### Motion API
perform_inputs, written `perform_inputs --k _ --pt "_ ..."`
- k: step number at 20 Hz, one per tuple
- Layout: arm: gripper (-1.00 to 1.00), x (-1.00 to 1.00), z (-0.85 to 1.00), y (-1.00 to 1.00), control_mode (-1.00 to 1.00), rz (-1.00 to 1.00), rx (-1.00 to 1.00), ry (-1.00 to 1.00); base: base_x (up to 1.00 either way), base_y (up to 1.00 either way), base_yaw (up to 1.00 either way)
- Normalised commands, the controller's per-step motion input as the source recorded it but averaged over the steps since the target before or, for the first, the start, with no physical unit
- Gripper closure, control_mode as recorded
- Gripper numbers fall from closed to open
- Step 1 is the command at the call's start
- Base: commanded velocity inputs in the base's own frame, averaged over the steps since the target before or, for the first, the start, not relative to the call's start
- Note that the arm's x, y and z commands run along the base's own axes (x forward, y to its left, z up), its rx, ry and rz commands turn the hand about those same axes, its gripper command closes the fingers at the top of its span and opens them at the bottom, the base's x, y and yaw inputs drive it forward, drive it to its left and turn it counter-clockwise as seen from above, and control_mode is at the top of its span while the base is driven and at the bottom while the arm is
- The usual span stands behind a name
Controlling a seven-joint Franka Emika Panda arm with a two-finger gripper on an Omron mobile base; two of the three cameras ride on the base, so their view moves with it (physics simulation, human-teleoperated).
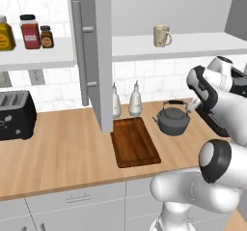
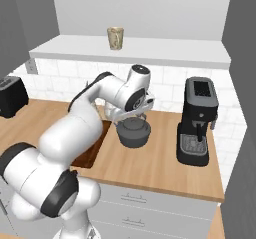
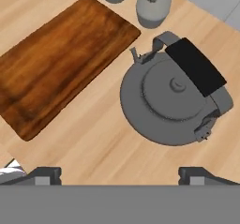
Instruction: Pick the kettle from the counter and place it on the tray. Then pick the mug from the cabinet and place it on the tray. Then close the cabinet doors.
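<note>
Sitting squat and dark grey, kettle (image 3: 171,101) has black-gripped arched handle; pincer (image 3: 120,174) gapes open.

Counter (image 1: 62,152): light wood, long, white drawers below. Tray (image 1: 135,141) flat on it, taken as landmark. Kettle (image 1: 173,119) just right of tray, apart from it, upright. Two white bottles (image 1: 135,101) just behind tray, by wall. Black toaster (image 1: 15,115) far left of tray. Coffee machine (image 2: 198,121) well right of tray, beyond kettle. Cabinet shelf (image 1: 178,45) above tray: mug (image 1: 161,36) upright.
</note>
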Motion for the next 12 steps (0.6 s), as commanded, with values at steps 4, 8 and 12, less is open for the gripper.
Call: perform_inputs --k 4,8,12 --pt "-1.00 0.44 0.00 0.00 -1.00 0.00 0.00 0.10 0.00 0.00 0.00" --pt "-1.00 0.46 -0.02 -0.01 -1.00 0.00 0.00 0.02 0.00 0.00 0.00" --pt "-1.00 0.46 -0.22 0.00 -1.00 0.00 -0.05 0.00 0.00 0.00 0.00"
